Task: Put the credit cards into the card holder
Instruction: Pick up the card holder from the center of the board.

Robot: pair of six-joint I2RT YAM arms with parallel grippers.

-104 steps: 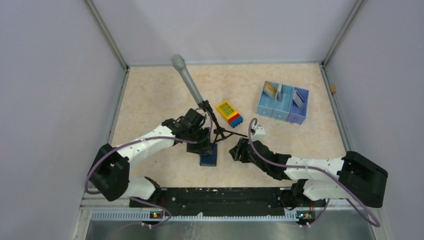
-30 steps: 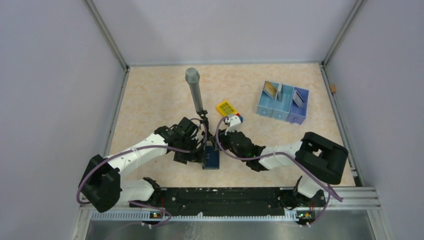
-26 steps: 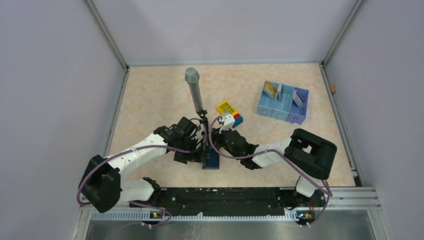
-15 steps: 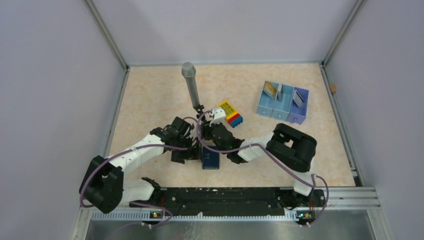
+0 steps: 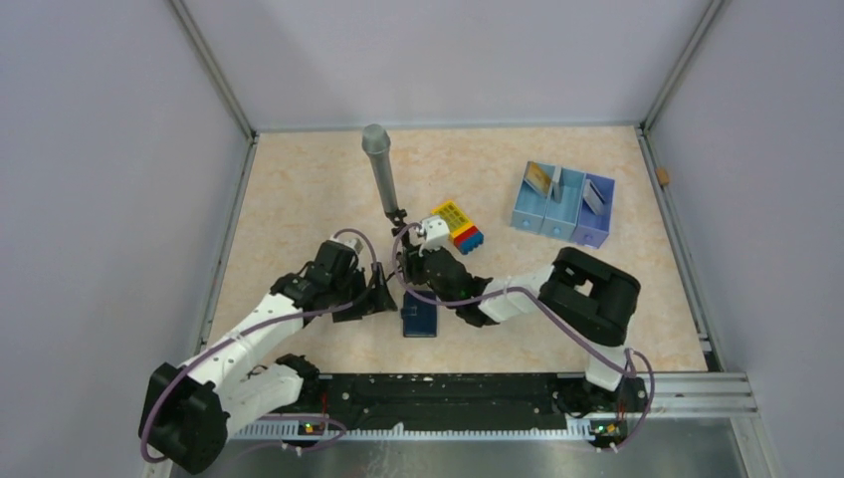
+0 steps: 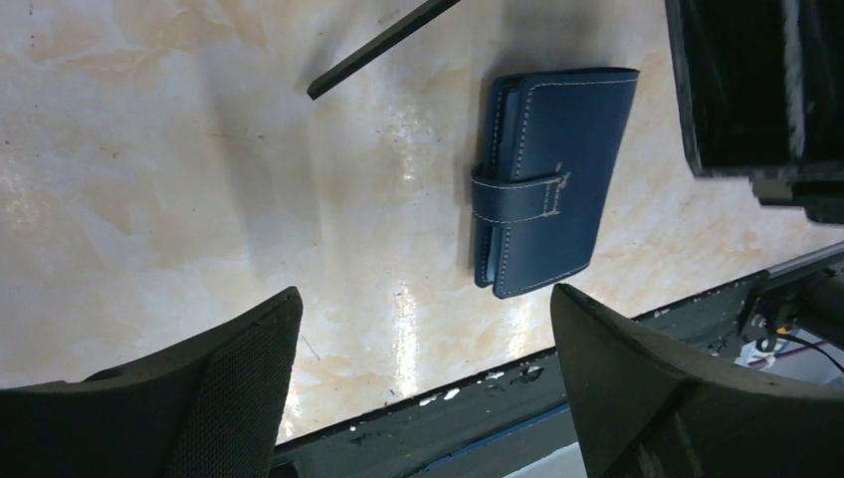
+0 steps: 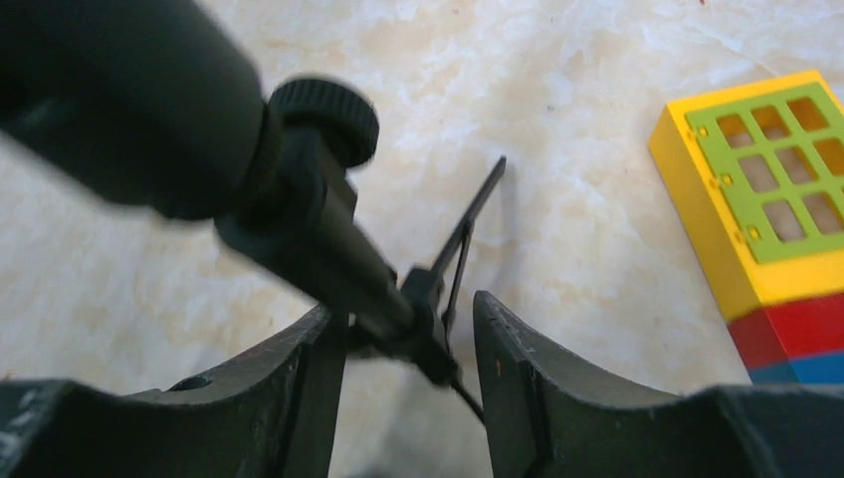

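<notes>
Looking from the left, we see the left end effector point(image 6: 423, 317) low over the beige marbled table point(image 5: 299, 189), with its two fingers spread wide and nothing between them. Just to its right lies the small navy-blue folding card holder point(image 5: 419, 317), flat on the table near the front edge and closed, with its snap tab across the middle. Behind the card holder, the right end effector point(image 7: 403, 334) is narrow, and its fingers are around but not gripping the stem of a black tripod stand point(image 7: 328, 249). This stand carries a grey microphone point(image 5: 378, 164), which leans a little to the left. Near the stand, to the right, a toy brick block with a yellow top point(image 5: 453, 219) lies on the table. Far to the right stands a pale blue three-compartment tray point(image 5: 545, 221). The credit cards are in it, one on edge in each compartment: a gold card point(image 5: 538, 177) in the left, a pale card point(image 5: 557, 177) in the middle, and a third card point(image 5: 593, 196) in the right one. The cards are well apart from the card holder.
</notes>
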